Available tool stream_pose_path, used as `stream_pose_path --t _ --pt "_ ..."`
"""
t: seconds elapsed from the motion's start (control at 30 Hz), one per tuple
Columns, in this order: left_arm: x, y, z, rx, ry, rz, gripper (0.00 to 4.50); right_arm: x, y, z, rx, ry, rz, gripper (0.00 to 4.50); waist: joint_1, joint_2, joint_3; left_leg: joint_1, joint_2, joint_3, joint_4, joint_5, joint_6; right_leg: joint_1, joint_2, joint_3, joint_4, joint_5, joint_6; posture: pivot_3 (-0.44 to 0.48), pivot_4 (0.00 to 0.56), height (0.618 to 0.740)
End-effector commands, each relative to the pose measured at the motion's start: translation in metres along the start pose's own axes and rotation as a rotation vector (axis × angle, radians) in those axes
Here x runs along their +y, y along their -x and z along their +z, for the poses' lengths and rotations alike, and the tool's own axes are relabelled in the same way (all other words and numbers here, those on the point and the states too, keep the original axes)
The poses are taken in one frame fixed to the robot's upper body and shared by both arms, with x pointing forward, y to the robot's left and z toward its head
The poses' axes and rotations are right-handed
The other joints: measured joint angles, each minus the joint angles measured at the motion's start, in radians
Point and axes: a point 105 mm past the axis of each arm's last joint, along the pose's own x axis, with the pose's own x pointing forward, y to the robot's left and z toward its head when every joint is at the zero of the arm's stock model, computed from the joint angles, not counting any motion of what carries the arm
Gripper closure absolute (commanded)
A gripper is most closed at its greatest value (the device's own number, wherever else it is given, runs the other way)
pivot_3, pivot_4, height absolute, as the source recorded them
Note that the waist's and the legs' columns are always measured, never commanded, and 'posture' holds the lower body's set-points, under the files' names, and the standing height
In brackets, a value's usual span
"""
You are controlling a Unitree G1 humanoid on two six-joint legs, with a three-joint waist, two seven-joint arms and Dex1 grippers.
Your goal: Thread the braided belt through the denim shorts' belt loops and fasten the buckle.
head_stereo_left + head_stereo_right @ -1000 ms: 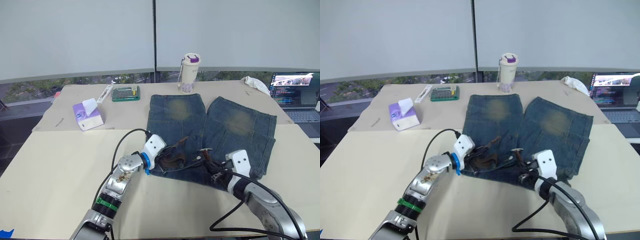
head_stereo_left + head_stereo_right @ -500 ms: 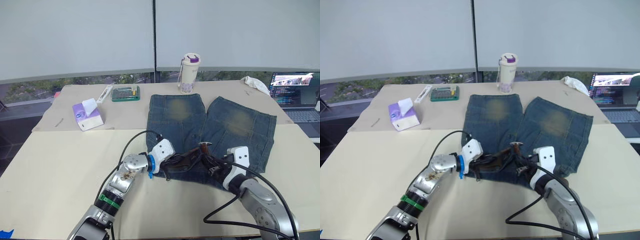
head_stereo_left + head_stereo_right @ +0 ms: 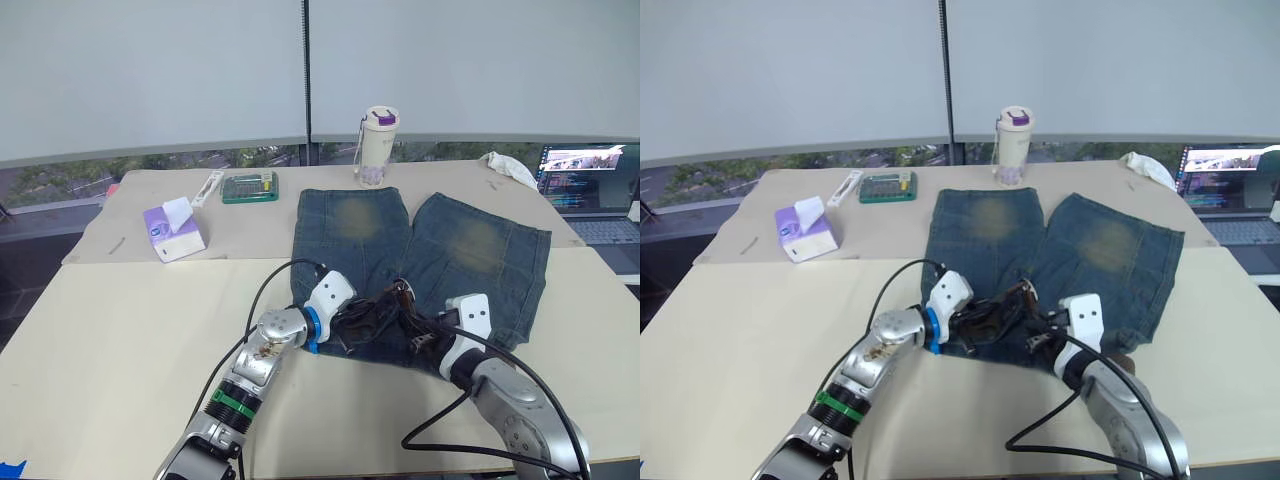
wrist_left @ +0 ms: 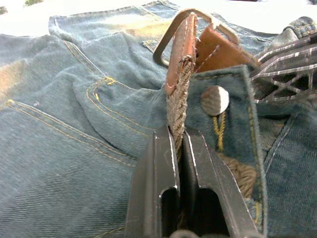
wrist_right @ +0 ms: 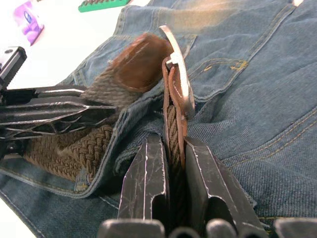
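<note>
I have both grippers clamped on the braided belt point(image 4: 179, 94) at the denim shorts' point(image 3: 470, 250) waistband. My right gripper point(image 5: 171, 148) pinches the strap just behind the buckle point(image 5: 179, 79); the tapered end point(image 5: 141, 64) lies beside it, nearer my left gripper point(image 4: 177, 144).

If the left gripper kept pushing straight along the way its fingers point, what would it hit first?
Most likely the buckle: the left gripper pinches the braided belt, which rises directly ahead to it. The right gripper sits just beyond, though depth is unclear.
</note>
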Motion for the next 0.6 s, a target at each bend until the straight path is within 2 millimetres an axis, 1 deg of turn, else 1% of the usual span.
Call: stream_pose_path --t 0.03,0.1,0.13,0.2,0.33,0.5,0.6 --pt "-0.002 -0.003 0.008 -0.01 -0.056 -0.011 4.5 0.014 -0.002 0.018 -0.073 0.057 0.05 4.4 0.0 0.0 0.0 0.0 0.0 0.0 0.0 0.0 0.0 0.0 0.0 0.0 0.0 0.0 0.0 0.0 0.15 0.74" --pt "-0.002 -0.002 0.007 0.013 -0.119 -0.024 4.5 0.012 -0.002 0.019 -0.072 0.1 0.037 4.4 -0.001 0.0 0.0 0.0 0.0 0.0 0.0 0.0 0.0 0.0 0.0 0.0 0.0 0.0 0.0 0.0 0.15 0.74" --pt "0.0 -0.001 0.006 0.036 -0.189 -0.029 4.5 0.009 -0.002 0.019 -0.071 0.133 0.025 4.4 0.0 0.0 0.0 0.0 0.0 0.0 0.0 0.0 0.0 0.0 0.0 0.0 0.0 0.0 0.0 0.0 0.15 0.74" --pt "0.006 0.0 0.005 0.056 -0.263 -0.013 4.5 0.005 -0.002 0.02 -0.071 0.183 0.008 4.4 0.0 0.0 0.0 0.0 0.0 0.0 0.0 0.0 0.0 0.0 0.0 0.0 0.0 0.0 0.0 0.0 0.15 0.74" --pt "0.014 -0.003 0.008 0.045 -0.264 0.03 4.5 0.005 -0.004 0.02 -0.072 0.283 0.005 4.4 0.001 0.0 0.0 0.0 -0.001 0.0 0.0 0.0 0.0 0.0 0.0 0.0 0.0 0.0 0.0 0.0 0.15 0.74" --pt "0.016 -0.005 0.004 0.049 -0.274 0.057 4.5 0.008 -0.005 0.02 -0.093 0.343 0.011 4.4 0.002 0.0 0.0 0.0 -0.002 0.0 0.0 0.0 0.0 0.0 0.0 0.0 0.0 0.0 0.0 0.0 0.15 0.74" --pt "0.013 -0.007 0.007 0.025 -0.262 0.051 4.5 0.01 -0.005 0.017 -0.076 0.391 0.028 4.4 0.002 0.0 0.0 0.0 -0.002 0.0 0.0 0.0 0.0 0.0 -0.001 0.0 0.0 0.0 0.0 0.0 0.15 0.74"
